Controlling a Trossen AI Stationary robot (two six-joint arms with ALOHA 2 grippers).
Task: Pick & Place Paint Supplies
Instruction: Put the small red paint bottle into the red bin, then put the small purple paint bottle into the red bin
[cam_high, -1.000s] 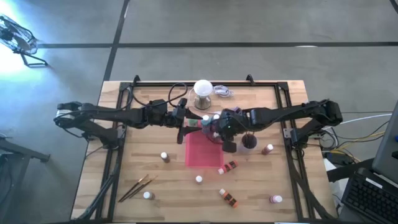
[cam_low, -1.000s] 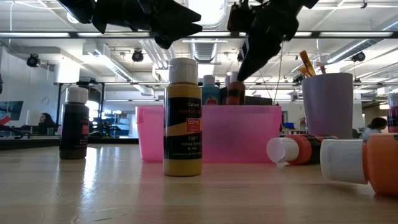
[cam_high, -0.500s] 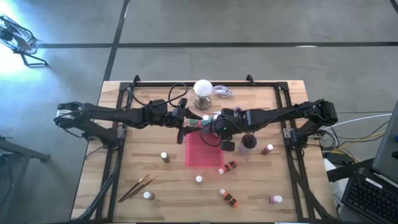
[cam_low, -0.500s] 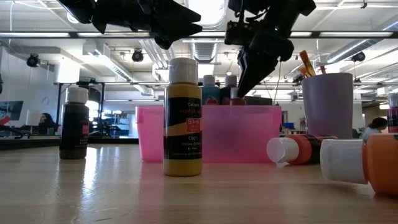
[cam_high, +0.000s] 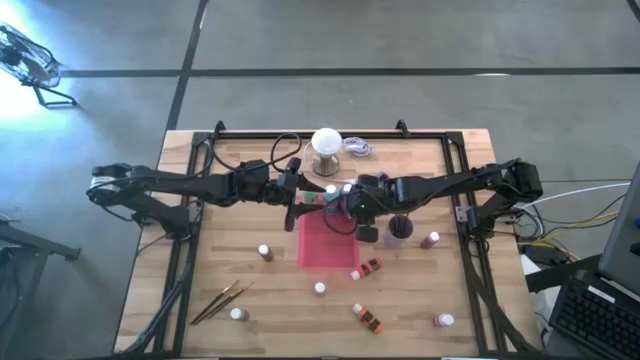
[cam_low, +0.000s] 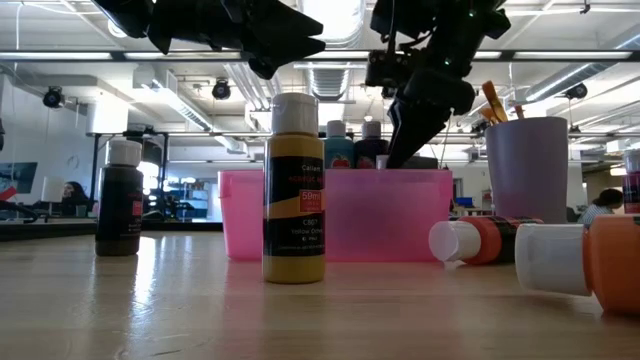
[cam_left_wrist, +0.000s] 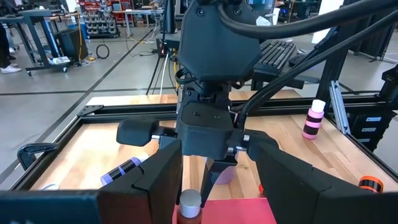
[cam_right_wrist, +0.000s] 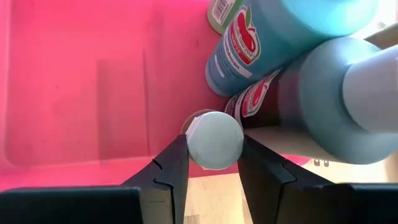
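We hold our right gripper (cam_right_wrist: 211, 163) pinching a white-capped bottle (cam_right_wrist: 214, 140) upright inside the pink tray (cam_right_wrist: 74, 81) beside the teal bottles (cam_right_wrist: 261, 37), so it stands there, while our left gripper (cam_left_wrist: 211, 180) hovers spread nearby

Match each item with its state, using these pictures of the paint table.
Items:
1. ochre bottle
2. orange bottle
3. lilac cup
4. right hand

States:
A. lying on its side
B. holding brushes
C. closed on a white-capped bottle in the pink tray
D. standing upright

Pairs: 1-D, 2-A, 3-B, 4-C
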